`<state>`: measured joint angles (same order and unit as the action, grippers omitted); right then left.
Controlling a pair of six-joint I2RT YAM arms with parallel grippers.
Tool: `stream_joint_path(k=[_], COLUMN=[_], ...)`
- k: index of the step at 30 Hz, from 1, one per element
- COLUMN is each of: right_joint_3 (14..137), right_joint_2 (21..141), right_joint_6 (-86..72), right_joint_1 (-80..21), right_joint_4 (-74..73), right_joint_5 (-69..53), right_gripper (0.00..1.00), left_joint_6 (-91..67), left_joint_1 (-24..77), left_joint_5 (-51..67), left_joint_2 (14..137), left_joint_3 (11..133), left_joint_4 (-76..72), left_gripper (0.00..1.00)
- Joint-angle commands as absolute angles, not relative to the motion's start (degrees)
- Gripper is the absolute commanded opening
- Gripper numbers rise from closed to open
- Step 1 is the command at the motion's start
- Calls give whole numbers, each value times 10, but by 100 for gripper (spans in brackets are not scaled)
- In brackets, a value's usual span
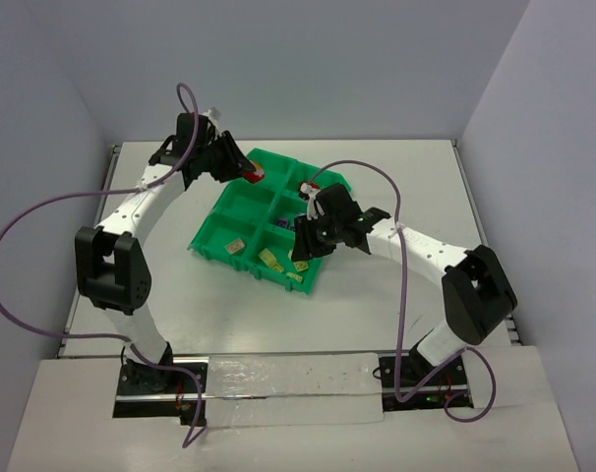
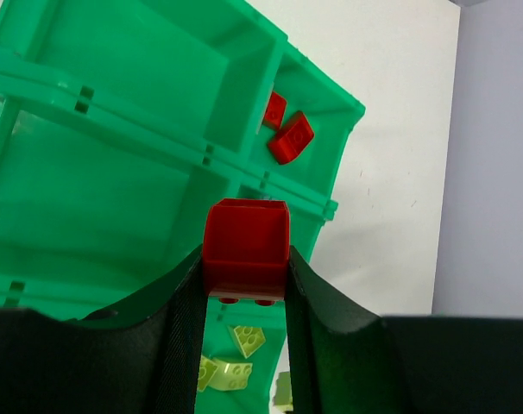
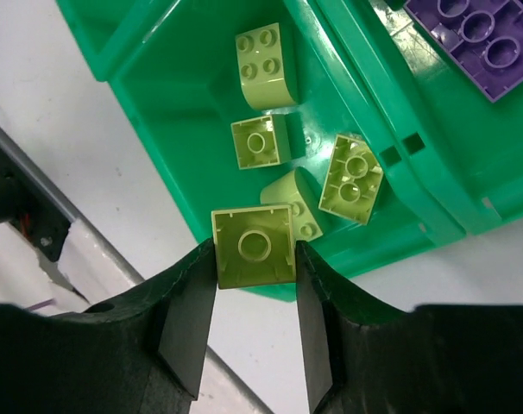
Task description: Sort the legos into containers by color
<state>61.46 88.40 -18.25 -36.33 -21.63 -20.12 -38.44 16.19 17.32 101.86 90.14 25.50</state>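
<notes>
**Left gripper** [image 2: 244,283]. I read both fingers as clenched on a red lego [image 2: 245,246], one pad flat against each side face. In the left wrist view the brick sat at centre frame, lifted clear above the green tray [image 2: 115,190], with its studs turned down toward the bottom of the frame. Two more red legos [image 2: 289,136] lay just beside each other in the compartment at the upper right of that frame; I could not tell whether they touched. In the overhead view this gripper hung over the upper-left end of the tray.

**Right gripper** [image 3: 255,263]. I read its fingers as clamped on a yellow lego [image 3: 253,246], gripped by two opposite sides, with a face bearing one round ring turned toward the camera. In the right wrist view the brick sat at lower centre, over the rim of a compartment where the tray met the white table [image 3: 89,155]. Four yellow legos [image 3: 260,142] lay loose in that compartment, above the held brick in the frame. Two of them leaned together at centre right. A purple lego [image 3: 477,34] lay in the neighbouring compartment at the upper right, partly cut off by the frame edge. In the overhead view this gripper stood at the lower-right corner of the tray.
</notes>
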Motion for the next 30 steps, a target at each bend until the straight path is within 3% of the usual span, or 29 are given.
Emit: stream_joint_path(k=[1,3,4,6,7,16,26,30], right_joint_3=[644,657,660,661,661,665,626,601], right_joint_2=[904,905,905,891,877,733,603,562], right_joint_6=[-193,-186,-185,-184,-185,-248,-289,-300], right_joint_1=[-378,-383,-383,-386,-386,-310,-232,-233], right_joint_4=[-176,-197,-199,-206,-209,-312,-389,-386], right_joint_5=[-179,-178,-174,-163,-151,83,204,213], right_gripper=[50,65,67,95,99,100,100,100], left_joint_6=[-395,-394,-393,-394,-394,-408,-459,-460], left_joint_1=[166,171,172,175,180,238,273,279], left_joint_5=[181,179,178,184,187,207,211,199], left_joint_2=[1049,1073,1076,1094,1100,1197,1324,1350], left_joint_3=[974,1003,1014,1035,1038,1169,1292,1319], left_joint_4=[268,286,288,297,295,286,253,252], left_gripper=[0,0,0,0,0,0,0,16])
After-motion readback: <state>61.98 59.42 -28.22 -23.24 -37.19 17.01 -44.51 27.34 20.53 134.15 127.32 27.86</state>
